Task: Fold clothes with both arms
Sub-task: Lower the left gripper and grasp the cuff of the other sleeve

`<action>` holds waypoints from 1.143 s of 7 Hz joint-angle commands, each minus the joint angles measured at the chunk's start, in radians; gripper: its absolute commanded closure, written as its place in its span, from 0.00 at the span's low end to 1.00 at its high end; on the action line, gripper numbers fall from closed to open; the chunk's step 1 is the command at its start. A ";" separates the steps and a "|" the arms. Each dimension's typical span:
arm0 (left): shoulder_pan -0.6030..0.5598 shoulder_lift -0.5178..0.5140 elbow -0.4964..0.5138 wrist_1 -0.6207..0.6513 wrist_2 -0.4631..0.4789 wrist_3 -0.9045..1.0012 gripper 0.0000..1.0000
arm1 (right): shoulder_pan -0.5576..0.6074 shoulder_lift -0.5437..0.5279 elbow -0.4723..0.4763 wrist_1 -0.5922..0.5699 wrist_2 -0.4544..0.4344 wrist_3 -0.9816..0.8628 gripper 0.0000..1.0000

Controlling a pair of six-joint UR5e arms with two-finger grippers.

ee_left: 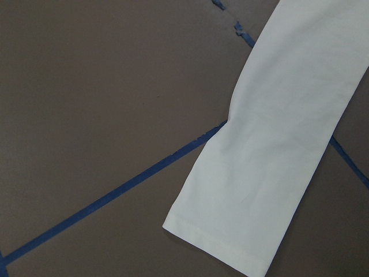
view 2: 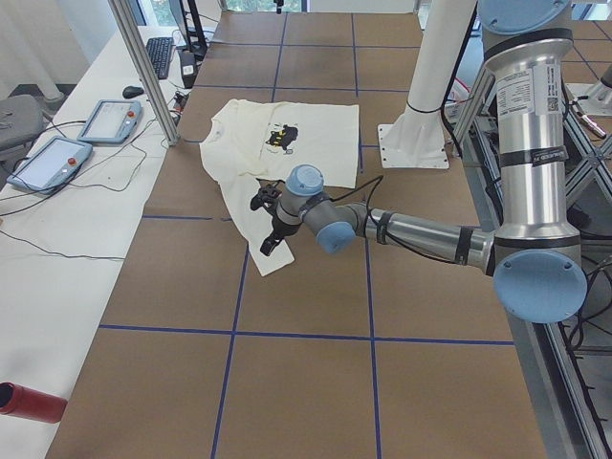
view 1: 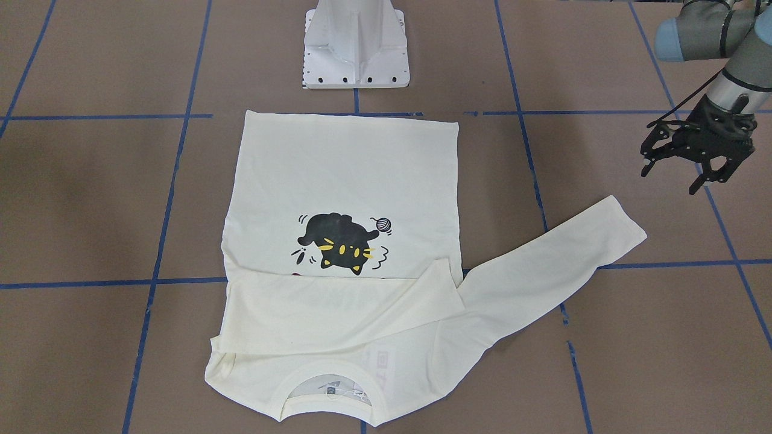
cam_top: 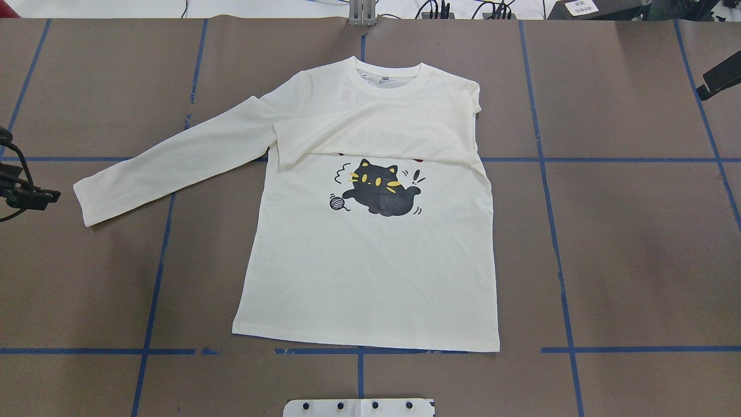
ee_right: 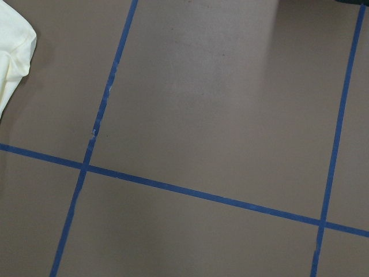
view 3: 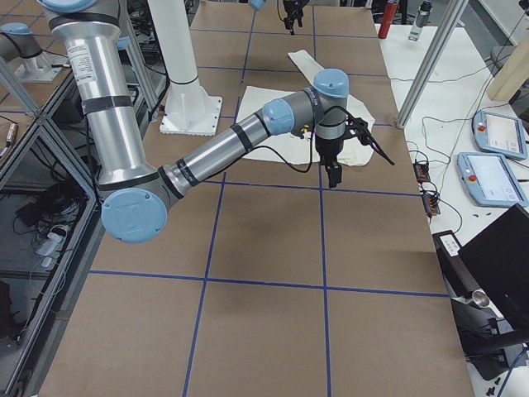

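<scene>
Surface (cam_top: 608, 231): brown covering, a blue tape (cam_top: 637, 350) grid across it. One white pedestal (view 1: 356, 54) sits at my edge of the surface. Room: aluminium frame posts (view 2: 143, 67) and a white side bench with two handheld control screens (view 2: 110, 120), one keyboard (view 2: 158, 53) and one mouse (view 2: 132, 92). One red cylinder (view 2: 29, 402) stands at the near end of that bench.

One shirt (cam_top: 370, 260) lies flat in the middle of the surface, print up, hem toward me, collar at the far side. It has one black cat print (cam_top: 379, 194) and one grey yarn ball (cam_top: 336, 202) beside the cat. Two sleeves: one folded across the chest just above the cat, the other sleeve (ee_left: 259, 173) stretched out toward my left and lying flat, cuff on bare surface.

Two arms. Left arm (view 2: 421, 234): left gripper (view 1: 670, 178) hangs above the surface, near that cuff but clear of it, fingers apart, nothing between them. Right arm (view 3: 215, 149): right gripper (view 3: 332, 165) is over bare surface off the shirt's other side; its fingers are apart.
</scene>
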 commanded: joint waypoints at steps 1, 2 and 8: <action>0.069 -0.013 0.045 -0.035 0.035 -0.038 0.13 | 0.001 -0.007 0.008 0.000 -0.001 0.002 0.00; 0.089 -0.016 0.054 -0.037 0.038 -0.036 0.13 | 0.001 -0.007 0.006 0.000 -0.001 0.003 0.00; 0.174 -0.060 0.139 -0.075 0.117 -0.038 0.20 | 0.001 -0.014 0.006 0.000 -0.001 0.020 0.00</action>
